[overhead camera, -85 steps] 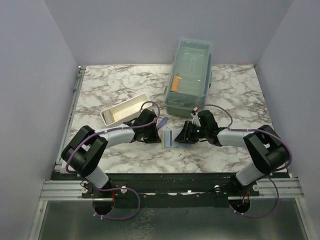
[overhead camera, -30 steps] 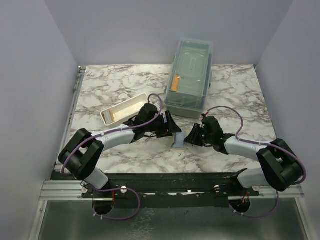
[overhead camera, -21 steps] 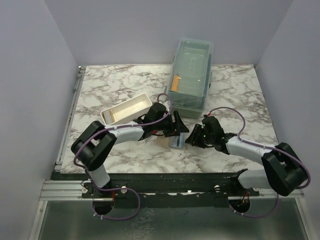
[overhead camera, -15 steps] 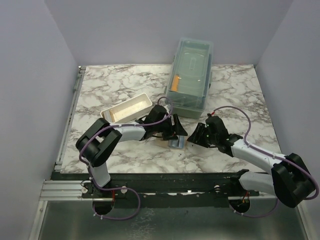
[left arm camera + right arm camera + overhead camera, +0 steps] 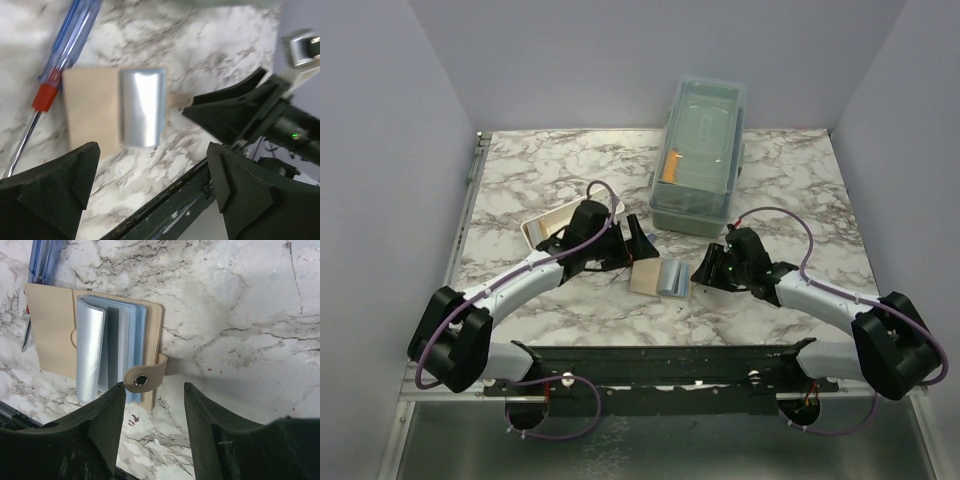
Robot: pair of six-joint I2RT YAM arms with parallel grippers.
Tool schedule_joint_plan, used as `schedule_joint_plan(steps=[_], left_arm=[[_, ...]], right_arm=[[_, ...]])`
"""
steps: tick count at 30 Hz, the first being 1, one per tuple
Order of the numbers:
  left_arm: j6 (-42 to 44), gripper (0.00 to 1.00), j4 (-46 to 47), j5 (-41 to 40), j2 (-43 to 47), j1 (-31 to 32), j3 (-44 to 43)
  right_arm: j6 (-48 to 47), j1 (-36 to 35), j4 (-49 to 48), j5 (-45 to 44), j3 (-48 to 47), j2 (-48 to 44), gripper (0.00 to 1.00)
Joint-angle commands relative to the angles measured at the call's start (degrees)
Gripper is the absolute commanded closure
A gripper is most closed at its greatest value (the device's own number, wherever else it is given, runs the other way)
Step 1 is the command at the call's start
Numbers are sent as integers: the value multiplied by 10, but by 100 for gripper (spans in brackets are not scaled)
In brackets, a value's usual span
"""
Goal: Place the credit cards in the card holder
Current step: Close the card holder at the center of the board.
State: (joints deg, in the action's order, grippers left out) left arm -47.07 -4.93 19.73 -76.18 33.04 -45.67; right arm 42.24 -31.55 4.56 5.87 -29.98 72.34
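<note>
The card holder (image 5: 658, 277) lies open and flat on the marble, tan cover down, with its light blue sleeves (image 5: 111, 351) fanned upward. Its snap strap (image 5: 143, 381) curls over the right edge, right beside my right gripper's left fingertip. My right gripper (image 5: 154, 390) is open just right of the holder with nothing between the fingers. My left gripper (image 5: 152, 165) hangs wide open above the holder (image 5: 92, 107) and holds nothing. In the top view it (image 5: 638, 238) sits just behind the holder. No credit cards show in any view.
A red-and-blue-handled screwdriver (image 5: 65, 45) lies against the holder's far left corner. The white tray (image 5: 534, 230) is half hidden under my left arm. A large lidded clear box (image 5: 700, 150) stands behind. The table's dark front edge (image 5: 165, 210) runs close below the holder.
The holder lay open between both grippers; it still lies open and flat. My left gripper let go, opened wide and rose. The right jaws opened wider.
</note>
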Motion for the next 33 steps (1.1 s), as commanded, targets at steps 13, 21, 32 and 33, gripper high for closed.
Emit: schedule_joint_plan(steps=[13,21,32,33], left_arm=[[-47,11,37,0,-93,11,60],[-39,34,79,17,-74,25,41],[-39,50,116,-3,-125,97,5],[-37,48,116,-13,-125,106,2]], right_arm=[[-10,-4,-37,22,-7,35,45],[-4,-3,-31,16,-4,32,46],[19,-4,35,-34,-14,-19,48],[19,-4,36,-36,-13,-24,47]])
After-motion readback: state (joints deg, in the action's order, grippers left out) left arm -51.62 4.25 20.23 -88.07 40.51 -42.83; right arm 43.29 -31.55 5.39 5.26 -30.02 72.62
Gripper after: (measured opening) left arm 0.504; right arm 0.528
